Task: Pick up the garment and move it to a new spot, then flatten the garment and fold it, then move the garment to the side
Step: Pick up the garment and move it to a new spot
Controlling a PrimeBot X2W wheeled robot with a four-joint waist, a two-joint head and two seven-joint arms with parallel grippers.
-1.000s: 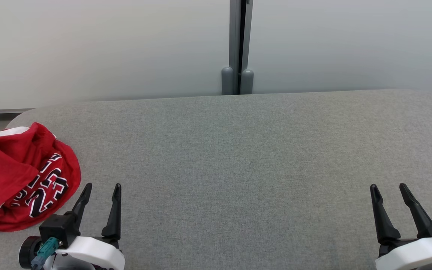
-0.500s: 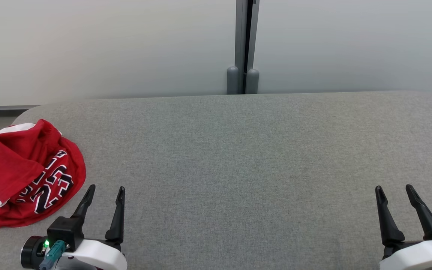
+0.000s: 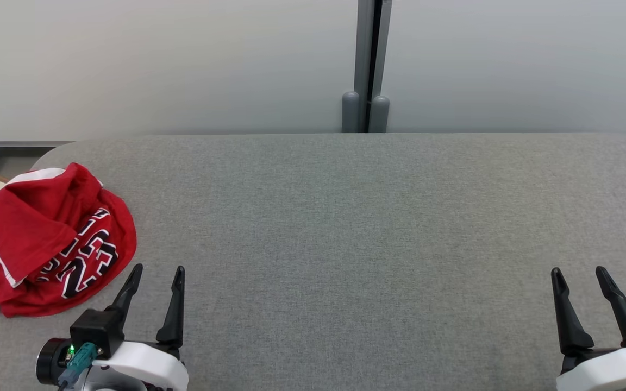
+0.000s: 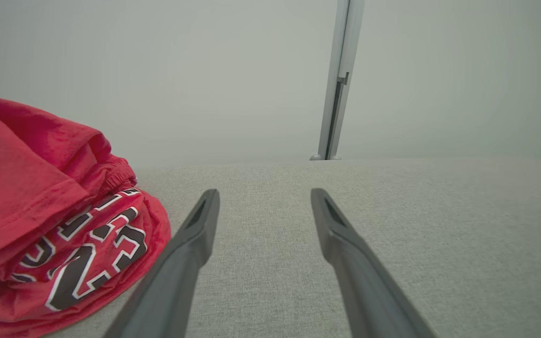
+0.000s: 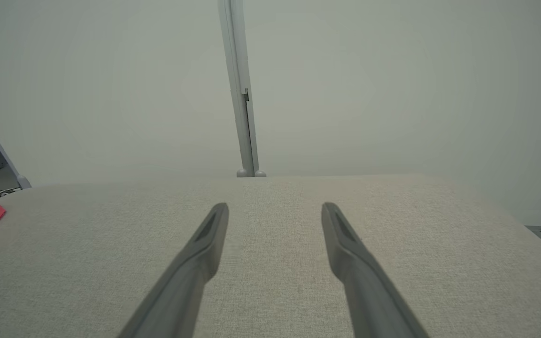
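Garment (image 3: 47, 239) crumpled red at our tabletop's (image 3: 345, 217) left edge, our left pincer (image 3: 159, 267) spread beside it, our right pincer (image 3: 577, 269) spread, well apart.

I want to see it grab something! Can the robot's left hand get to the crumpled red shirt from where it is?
Probably yes. The open left hand sits close beside the crumpled red garment with black-and-white lettering, and only bare grey fabric tabletop lies between them.
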